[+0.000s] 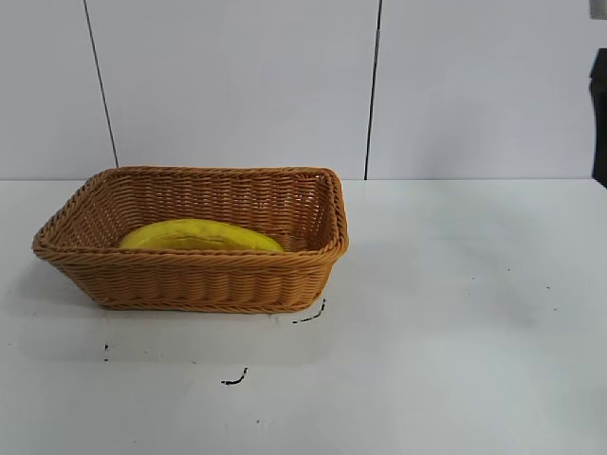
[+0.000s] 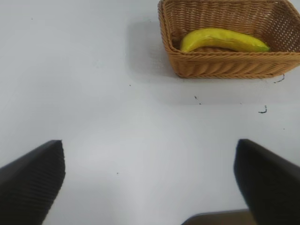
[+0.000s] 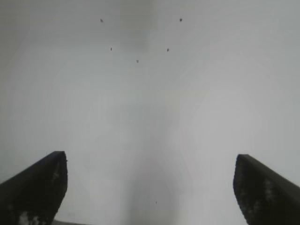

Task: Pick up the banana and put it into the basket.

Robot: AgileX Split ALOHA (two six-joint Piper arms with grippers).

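Observation:
The yellow banana (image 1: 201, 236) lies lengthwise inside the tan-orange wicker basket (image 1: 204, 284), which stands on the white table at the left of the exterior view. Both also show in the left wrist view: the banana (image 2: 224, 40) rests in the basket (image 2: 225, 65), far from my left gripper (image 2: 150, 152), which is open and empty over bare table. My right gripper (image 3: 150, 161) is open and empty over bare table, with neither banana nor basket in its view. Of my grippers, only the tip of the right one shows in the exterior view.
The white table (image 1: 455, 313) carries a few small black marks (image 1: 234, 380) in front of the basket. A dark part of the right arm (image 1: 598, 114) shows at the right edge, against the white back wall.

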